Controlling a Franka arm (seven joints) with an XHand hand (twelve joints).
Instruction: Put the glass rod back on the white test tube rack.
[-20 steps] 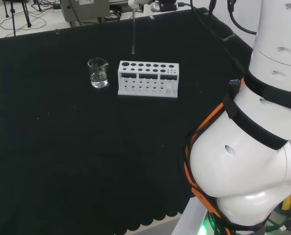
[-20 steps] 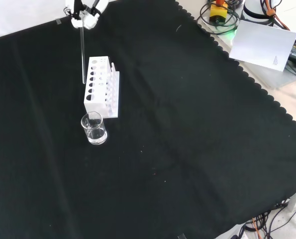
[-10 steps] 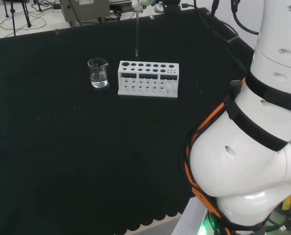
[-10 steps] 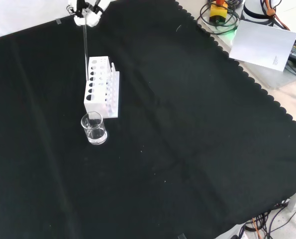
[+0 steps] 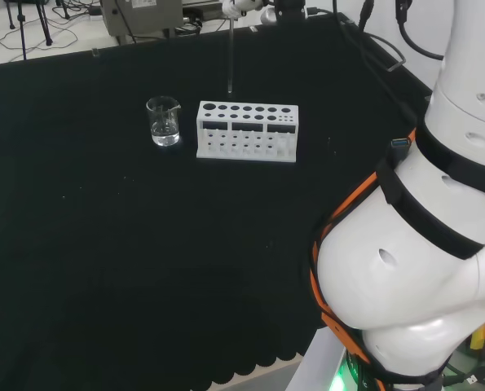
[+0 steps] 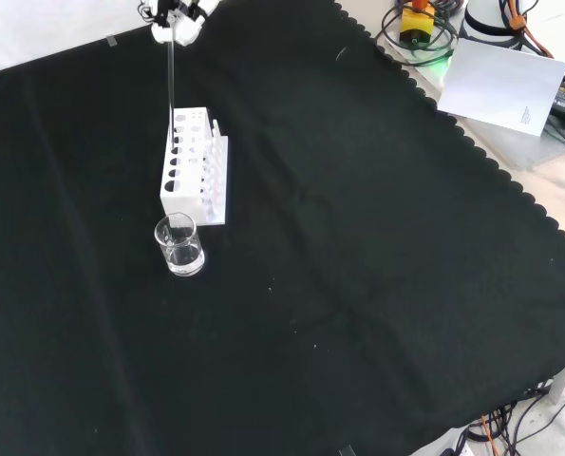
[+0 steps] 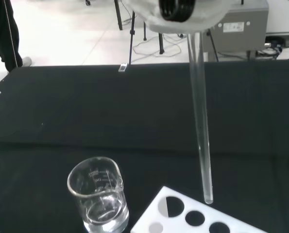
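Observation:
The hand [image 5: 239, 6] sits at the far edge of the bench in the head view, pinching the top of the glass rod [image 5: 229, 57]. The rod hangs upright, its lower tip just above the left end of the white test tube rack [image 5: 246, 130]. In the front view the hand [image 6: 178, 19] is at the top, and the rod [image 6: 172, 85] runs down to the middle of the rack's left row of holes. Close up in the wrist view, the rod [image 7: 201, 121] ends a little above the rack's [image 7: 193, 218] large end holes, under the blurred hand [image 7: 183, 12].
A small glass beaker [image 5: 163, 120] with a little clear liquid stands just beside the rack, at its left end in the head view and nearer the camera in the front view [image 6: 179, 245]. It also appears next to the rack in the wrist view [image 7: 98, 201]. White papers [image 6: 500, 85] lie off the cloth.
The hand has carried the rod a little to the right in both the head and front views, bringing its tip from beside the rack to above its holes.

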